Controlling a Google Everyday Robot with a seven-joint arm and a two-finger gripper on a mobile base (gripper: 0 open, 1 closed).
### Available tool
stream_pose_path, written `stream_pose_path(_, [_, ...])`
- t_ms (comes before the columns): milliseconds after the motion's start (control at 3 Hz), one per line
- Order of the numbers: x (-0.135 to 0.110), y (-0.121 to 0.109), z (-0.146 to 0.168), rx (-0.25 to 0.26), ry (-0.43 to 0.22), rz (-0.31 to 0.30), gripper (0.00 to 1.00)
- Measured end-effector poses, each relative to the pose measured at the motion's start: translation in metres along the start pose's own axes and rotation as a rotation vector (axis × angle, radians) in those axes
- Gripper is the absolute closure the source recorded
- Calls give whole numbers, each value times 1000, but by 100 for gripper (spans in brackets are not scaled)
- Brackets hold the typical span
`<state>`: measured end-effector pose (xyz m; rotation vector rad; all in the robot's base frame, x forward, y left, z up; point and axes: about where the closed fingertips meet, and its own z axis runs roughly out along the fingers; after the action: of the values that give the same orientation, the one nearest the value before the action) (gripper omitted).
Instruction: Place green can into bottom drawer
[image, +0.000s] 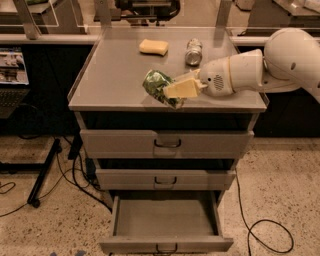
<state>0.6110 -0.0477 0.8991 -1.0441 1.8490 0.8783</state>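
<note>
The green can (159, 86), with a mottled green-and-white label, is tilted in the air above the front edge of the cabinet top. My gripper (176, 90) comes in from the right on a white arm and is shut on the can; its pale yellow fingers (181, 88) cover the can's right side. The bottom drawer (165, 220) of the grey cabinet is pulled open and shows an empty grey floor; its dark handle sits on the front panel at the lower edge of the view.
On the cabinet top (110, 75) lie a yellow sponge (153, 47) and a plain silver can (193, 51) at the back. The two upper drawers (166, 143) are shut. Cables (260, 225) run over the speckled floor on both sides; a stand (40, 175) is at the left.
</note>
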Motion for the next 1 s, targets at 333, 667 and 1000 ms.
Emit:
stream_pose_path(333, [0, 0, 1, -2, 1, -1, 100])
stream_pose_path(667, [18, 9, 5, -3, -29, 30, 100])
stream_pose_path(1000, [37, 32, 1, 61, -83, 71, 100])
